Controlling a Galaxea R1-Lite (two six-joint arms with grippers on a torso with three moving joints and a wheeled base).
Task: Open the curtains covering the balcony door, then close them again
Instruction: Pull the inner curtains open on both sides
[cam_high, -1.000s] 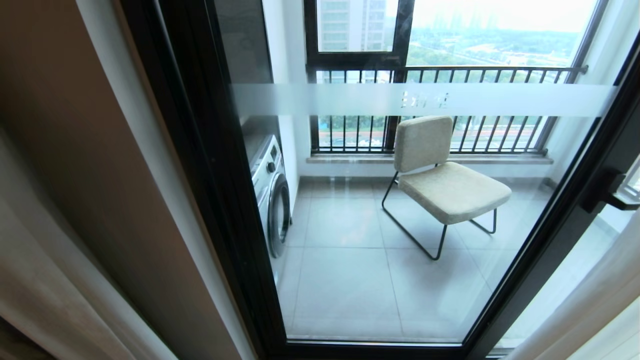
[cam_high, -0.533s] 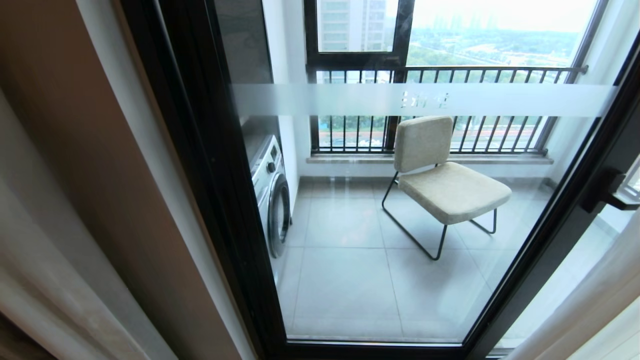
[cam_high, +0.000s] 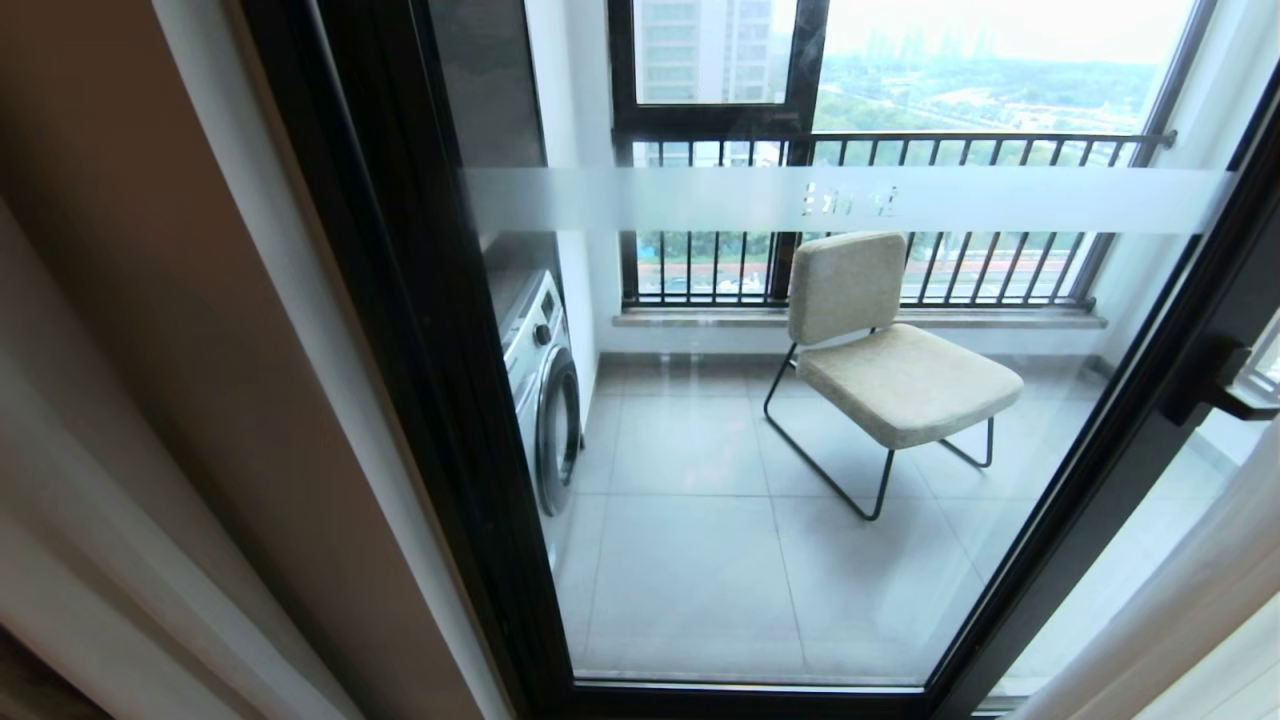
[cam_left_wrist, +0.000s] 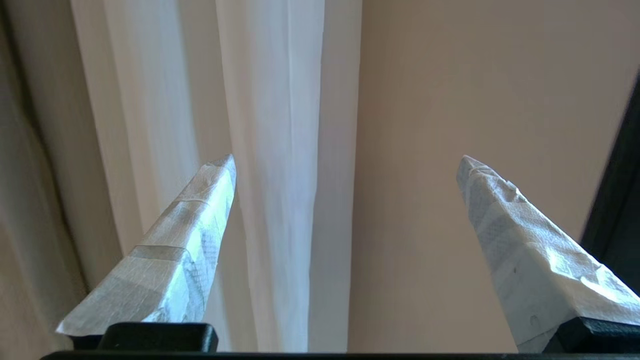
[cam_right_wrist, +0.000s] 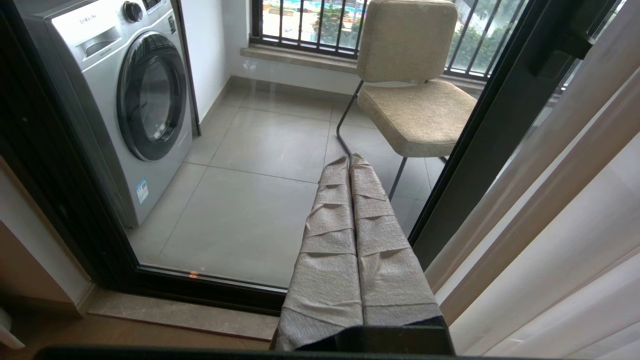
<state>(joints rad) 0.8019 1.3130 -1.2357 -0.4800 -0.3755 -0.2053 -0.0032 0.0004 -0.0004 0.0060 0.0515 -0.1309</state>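
The balcony door (cam_high: 760, 420) stands between curtains (cam_high: 120, 520) drawn to either side. Behind its glass, a washing machine (cam_high: 545, 390) sits at left, a chair (cam_high: 880, 360) right of it, before the railing (cam_high: 900, 150).

I've got my left gripper (cam_left_wrist: 345, 165) spread wide with nothing between its tape-wrapped fingers, pointed at the white sheer folds of the cream-beige pleated curtains (cam_left_wrist: 270, 175) and a plain beige wall (cam_left_wrist: 475, 125). The black-framed glass balcony door (cam_high: 760, 520) blocks any reach forward; the padded beige chair (cam_high: 890, 370) and silver front-loading washing machine (cam_high: 545, 390) sit beyond it. My right gripper (cam_right_wrist: 350, 159), fingers pressed together, hangs before that glass, with curtain folds crowding it on its right.
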